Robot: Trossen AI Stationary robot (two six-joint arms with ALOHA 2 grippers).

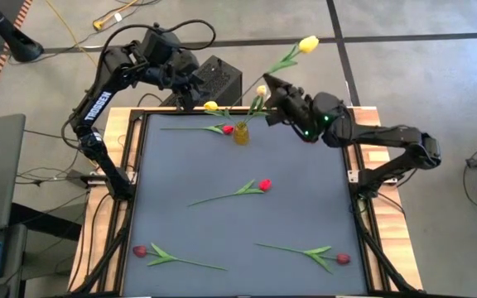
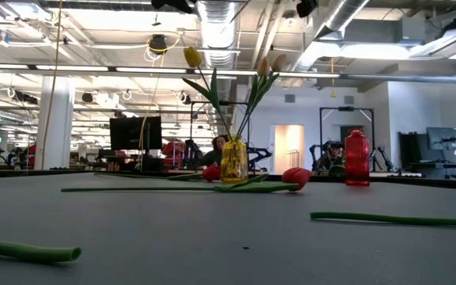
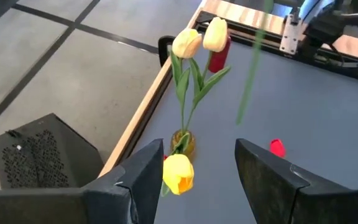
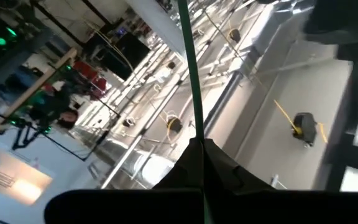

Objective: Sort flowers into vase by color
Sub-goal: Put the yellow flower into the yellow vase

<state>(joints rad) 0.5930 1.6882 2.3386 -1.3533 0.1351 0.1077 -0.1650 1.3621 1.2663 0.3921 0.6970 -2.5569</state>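
An amber glass vase (image 1: pixel 241 132) stands near the table's far edge with three yellow and cream tulips (image 3: pixel 187 43) in it. My right gripper (image 1: pixel 272 81), raised just to the right of the vase, is shut on another yellow tulip (image 1: pixel 308 44). My left gripper (image 3: pixel 194 180) hangs open above and to the left of the vase. One yellow head (image 3: pixel 178 174) shows in the gap between its fingers, untouched. Red tulips lie flat on the grey mat: one beside the vase (image 1: pixel 228 129), one in the middle (image 1: pixel 264 185), others near the front (image 1: pixel 139 250). My right gripper pinches the yellow tulip's thin green stem (image 4: pixel 193 124) between its two shut fingers, partway along, below the leaves. The tulip is lifted clear of the table and tilted. Its head points up and beyond the far edge, and its lower end (image 3: pixel 241 115) hangs free over the mat by the vase.
A red bottle (image 2: pixel 356 158) stands at the far side of the table. A wooden frame (image 1: pixel 139 124) borders the mat. A black box (image 1: pixel 218 79) sits on the floor beyond the far edge. A fourth red tulip (image 1: pixel 342 258) lies near the front right.
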